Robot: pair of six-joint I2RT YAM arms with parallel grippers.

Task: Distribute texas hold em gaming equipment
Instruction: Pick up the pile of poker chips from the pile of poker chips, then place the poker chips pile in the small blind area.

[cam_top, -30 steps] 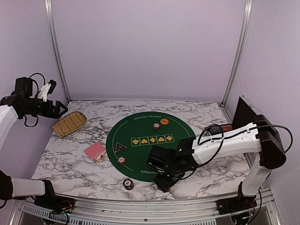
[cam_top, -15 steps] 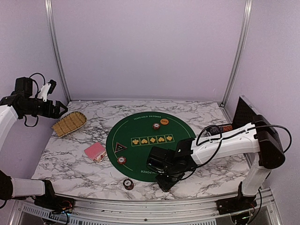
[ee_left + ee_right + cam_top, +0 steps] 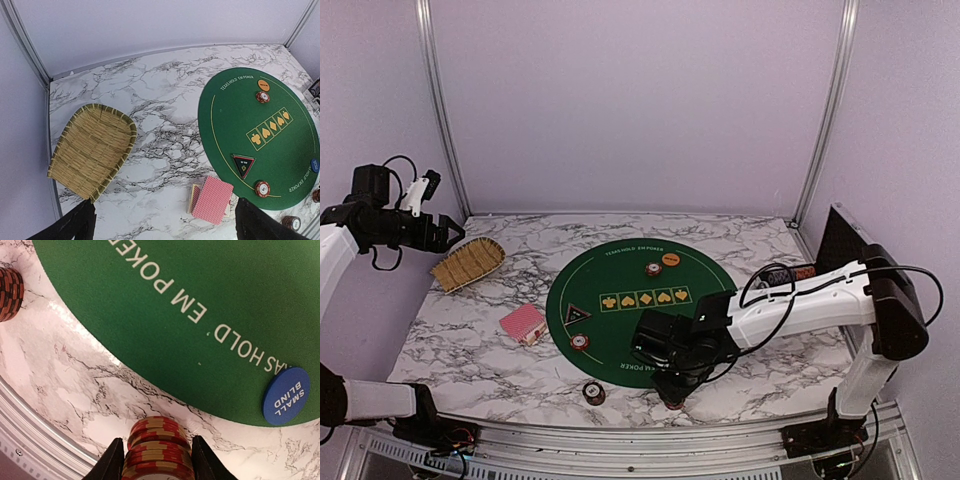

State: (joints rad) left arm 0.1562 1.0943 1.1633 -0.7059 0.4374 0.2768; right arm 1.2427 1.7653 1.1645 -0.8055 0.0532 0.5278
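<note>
My right claw (image 3: 159,462) clamps a stack of red-and-tan poker chips (image 3: 159,442) near the front edge of the marble counter (image 3: 65,375), just off the green poker mat (image 3: 200,300). Left claw (image 3: 446,233) hangs open, empty. Releasing unevenly could topple the stack, rolling chips off the counter.

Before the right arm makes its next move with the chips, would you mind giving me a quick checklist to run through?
1. Hold on the red chip stack by the right gripper: ok, a finger on each side.
2. Stack resting on the marble table: cannot tell.
3. Clearance from the blue button: ok, apart, button at the green mat edge.
4. Clearance from the dark chip stack: ok, well aside on the marble.
5. Workspace free of the left gripper: ok, open, far off above the basket.
</note>
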